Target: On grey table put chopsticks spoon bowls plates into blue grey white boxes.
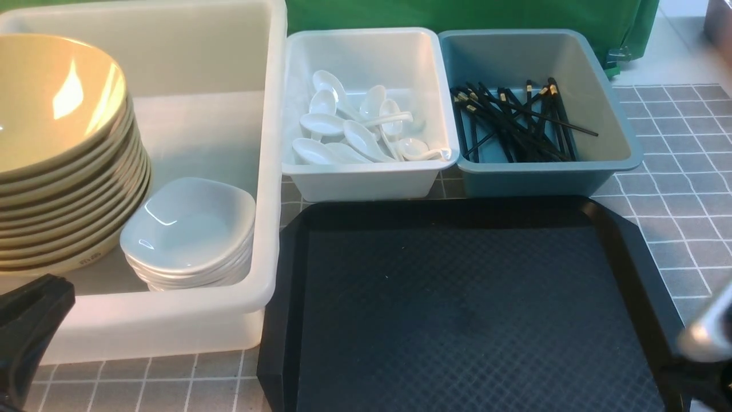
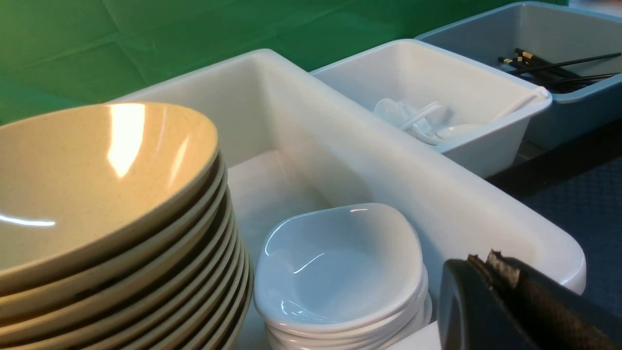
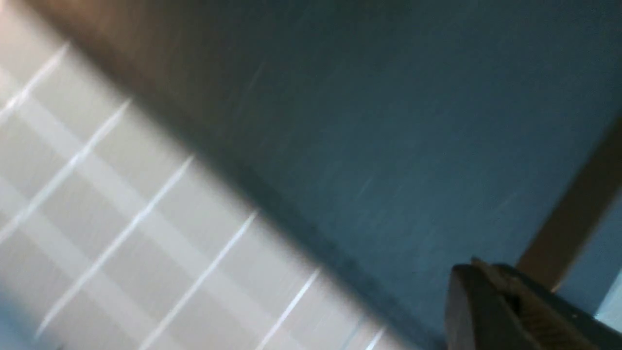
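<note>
Where the front view looks across the grey table (image 1: 680, 189), the large translucent white tub (image 1: 269, 171) fills the nine o'clock side; inside it a stack of tan bowls (image 1: 63, 160) leans at its nine o'clock end, with a stack of white plates (image 1: 191, 234) touching it toward five o'clock. At twelve o'clock stands the white box (image 1: 366, 177) with white spoons (image 1: 354, 129) heaped in it, and just beside it, toward one o'clock, the blue-grey box (image 1: 543, 177) with the black chopsticks (image 1: 514, 123) lying crossed inside. A black tray (image 1: 469, 309) with nothing on it covers the six o'clock ground. The left gripper (image 1: 28, 326) shows as a dark tip at eight o'clock, near the tub's front wall; the right arm (image 1: 706, 332) is a blurred metal shape at four o'clock.

In the left wrist view, the left gripper (image 2: 491, 265) has its jaws pressed together with nothing between them, hovering by the tub's rim (image 2: 559, 253) next to the plates (image 2: 340, 267) and bowls (image 2: 112, 204).

The right wrist view is motion-blurred: the right gripper (image 3: 481, 277) is closed and empty above the tray's (image 3: 413, 121) edge and the tiled table (image 3: 121, 218).
</note>
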Robot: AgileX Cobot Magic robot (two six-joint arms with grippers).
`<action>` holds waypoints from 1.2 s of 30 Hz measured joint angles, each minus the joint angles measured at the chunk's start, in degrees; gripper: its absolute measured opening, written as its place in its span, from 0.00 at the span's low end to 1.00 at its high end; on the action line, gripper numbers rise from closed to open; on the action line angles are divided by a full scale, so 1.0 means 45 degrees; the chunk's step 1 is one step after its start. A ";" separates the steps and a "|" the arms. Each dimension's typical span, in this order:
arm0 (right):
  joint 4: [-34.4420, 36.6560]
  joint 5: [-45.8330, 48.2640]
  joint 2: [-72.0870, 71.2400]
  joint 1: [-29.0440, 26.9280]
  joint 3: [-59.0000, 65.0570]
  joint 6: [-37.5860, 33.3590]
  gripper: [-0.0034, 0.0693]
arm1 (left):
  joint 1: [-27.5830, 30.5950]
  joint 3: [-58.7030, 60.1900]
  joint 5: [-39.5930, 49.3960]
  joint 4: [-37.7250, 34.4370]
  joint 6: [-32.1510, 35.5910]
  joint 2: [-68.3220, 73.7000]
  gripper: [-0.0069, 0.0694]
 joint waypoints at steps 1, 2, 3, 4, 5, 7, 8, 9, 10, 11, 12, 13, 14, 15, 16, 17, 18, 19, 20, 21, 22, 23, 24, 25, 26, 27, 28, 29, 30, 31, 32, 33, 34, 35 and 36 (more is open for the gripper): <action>-0.0094 -0.0540 -0.0605 -0.0221 0.0354 0.0017 0.09 | 0.0000 0.0000 0.0000 0.0000 0.0000 0.0000 0.08; -0.0165 -0.1253 -0.1565 -0.0611 0.0819 0.0031 0.09 | 0.0000 0.0000 0.0013 0.0000 0.0000 0.0000 0.08; -0.0175 -0.1929 -0.2393 -0.0994 0.1323 0.0031 0.09 | 0.0000 0.0000 0.0014 0.0000 0.0000 0.0000 0.08; -0.0175 -0.2189 -0.2559 -0.1074 0.1530 0.0031 0.09 | 0.0000 0.0000 0.0014 0.0000 0.0000 0.0000 0.08; -0.0194 -0.2881 -0.3375 -0.1515 0.2066 0.0031 0.09 | 0.0000 0.0000 0.0014 0.0000 0.0000 0.0000 0.08; -0.0216 -0.4241 -0.4982 -0.2557 0.3168 0.0057 0.09 | 0.0000 0.0000 0.0002 -0.0003 0.0000 0.0000 0.08; -0.0216 -0.4918 -0.5493 -0.2925 0.3717 0.0146 0.09 | 0.0000 0.0000 0.0002 -0.0003 0.0000 0.0000 0.08; -0.0220 -0.5605 -0.6057 -0.3351 0.4255 0.0216 0.09 | 0.0000 0.0000 0.0002 -0.0003 0.0000 0.0000 0.08; -0.0220 -0.6250 -0.6672 -0.3831 0.4873 0.0251 0.09 | 0.0000 0.0000 0.0002 -0.0003 0.0000 0.0000 0.08; -0.0220 -0.6777 -0.6940 -0.4055 0.5168 0.0299 0.09 | 0.0000 0.0000 0.0002 -0.0003 0.0000 0.0000 0.08; -0.0220 -0.7286 -0.7355 -0.4417 0.5559 0.0344 0.09 | 0.0000 0.0000 0.0014 -0.0003 0.0000 0.0000 0.08; -0.0220 -0.7722 -0.7575 -0.4631 0.5915 0.0438 0.09 | 0.0000 0.0000 0.0012 -0.0003 0.0000 0.0000 0.08; -0.0048 -0.8230 -0.7990 -0.5140 0.6334 0.0521 0.09 | 0.0000 0.0000 0.0012 -0.0003 0.0000 0.0000 0.08; 0.0247 -0.8359 -0.8332 -0.5646 0.6491 0.0588 0.09 | 0.0000 0.0000 0.0000 -0.0003 0.0000 0.0000 0.08; 0.0402 -0.8257 -0.8465 -0.5843 0.6496 0.0588 0.09 | 0.0000 0.0000 -0.0013 -0.0003 0.0000 0.0000 0.08; 0.0660 -0.7894 -0.8634 -0.6206 0.6511 0.0602 0.09 | 0.0000 0.0000 -0.0013 -0.0003 0.0000 0.0000 0.08; 0.0766 -0.7525 -0.8710 -0.6410 0.6536 0.0625 0.10 | 0.0000 0.0000 -0.0013 -0.0003 0.0000 0.0000 0.08; 0.0870 -0.6674 -0.8751 -0.6660 0.6550 0.0738 0.10 | 0.0000 0.0000 -0.0013 -0.0003 0.0000 0.0000 0.08; 0.0936 -0.6161 -0.8767 -0.6795 0.6550 0.0900 0.10 | 0.0000 0.0000 -0.0001 -0.0003 0.0000 0.0000 0.08; 0.0968 -0.5548 -0.8767 -0.6866 0.6550 0.1054 0.10 | 0.0000 0.0000 -0.0001 -0.0003 0.0000 0.0000 0.08; 0.0989 -0.4949 -0.8767 -0.6911 0.6561 0.1162 0.10 | 0.0000 0.0000 -0.0001 -0.0003 0.0000 0.0000 0.08; 0.0987 -0.4631 -0.8767 -0.6913 0.6552 0.1149 0.10 | 0.0000 0.0000 -0.0001 -0.0003 0.0000 0.0000 0.08; 0.0987 -0.4542 -0.8767 -0.6913 0.6552 0.1135 0.10 | 0.0000 0.0000 -0.0001 -0.0014 0.0000 0.0000 0.08; 0.0987 -0.4520 -0.8767 -0.6913 0.6552 0.1108 0.10 | 0.0000 0.0000 0.0011 -0.0014 0.0000 0.0000 0.08; 0.0987 -0.4506 -0.8777 -0.6913 0.6552 0.1006 0.10 | 0.0000 0.0000 0.0011 -0.0014 0.0000 0.0000 0.08; 0.0987 -0.4506 -0.8777 -0.6913 0.6552 0.1004 0.10 | 0.0000 0.0000 0.0011 -0.0014 0.0000 0.0000 0.08; 0.0987 -0.4490 -0.8777 -0.6913 0.6552 0.0988 0.10 | 0.0000 0.0000 0.0011 -0.0014 0.0000 0.0000 0.08; 0.0987 -0.4490 -0.8777 -0.6913 0.6552 0.0978 0.10 | 0.0000 0.0000 0.0011 -0.0014 0.0000 0.0000 0.08; 0.0987 -0.4490 -0.8777 -0.6913 0.6552 0.0962 0.11 | 0.0000 0.0000 0.0011 -0.0014 0.0000 0.0000 0.08; 0.0987 -0.4484 -0.8777 -0.6913 0.6552 0.0959 0.11 | 0.0000 0.0000 0.0011 -0.0014 0.0000 0.0000 0.08; 0.0987 -0.4484 -0.8777 -0.6913 0.6552 0.0959 0.11 | 0.0000 0.0000 0.0011 -0.0014 0.0000 0.0000 0.08; 0.0987 -0.4472 -0.8777 -0.6913 0.6552 0.0948 0.11 | 0.0000 0.0000 0.0011 -0.0014 0.0000 0.0000 0.08; 0.0987 -0.4474 -0.8777 -0.6913 0.6552 0.0948 0.11 | 0.0000 0.0000 0.0011 -0.0014 0.0000 0.0000 0.08; 0.0987 -0.4474 -0.8777 -0.6913 0.6552 0.0948 0.11 | 0.0000 0.0000 0.0011 -0.0014 0.0000 0.0000 0.08; 0.0987 -0.4474 -0.8777 -0.6913 0.6552 0.0948 0.11 | 0.0000 0.0000 0.0011 -0.0014 0.0000 0.0000 0.08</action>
